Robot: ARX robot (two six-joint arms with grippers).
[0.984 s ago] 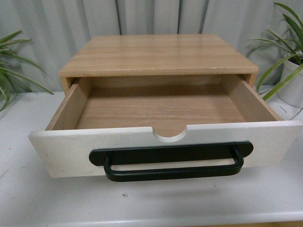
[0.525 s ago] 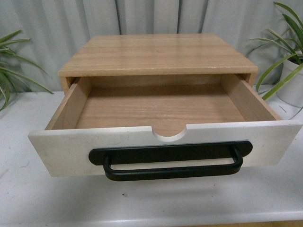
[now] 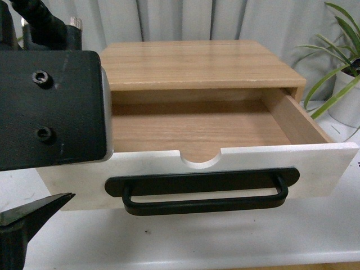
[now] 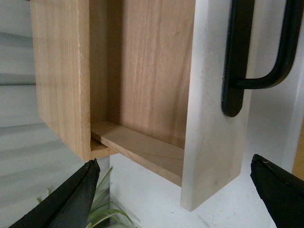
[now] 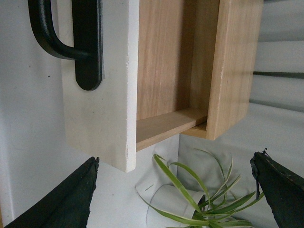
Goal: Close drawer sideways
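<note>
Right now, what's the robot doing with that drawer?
The drawer is pulled wide open and looks empty. The robot's left gripper hovers open by the drawer's left end, and the right gripper hovers open by its right end. Neither touches it, and nothing holds the black handle.

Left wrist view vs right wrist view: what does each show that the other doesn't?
Left wrist only: the drawer's left end, the open left gripper, a few plant leaves. Right wrist only: the drawer's right end, the open right gripper, a fuller plant. Both: drawer pulled out of the wooden cabinet, its white front, one end of the black handle.
</note>
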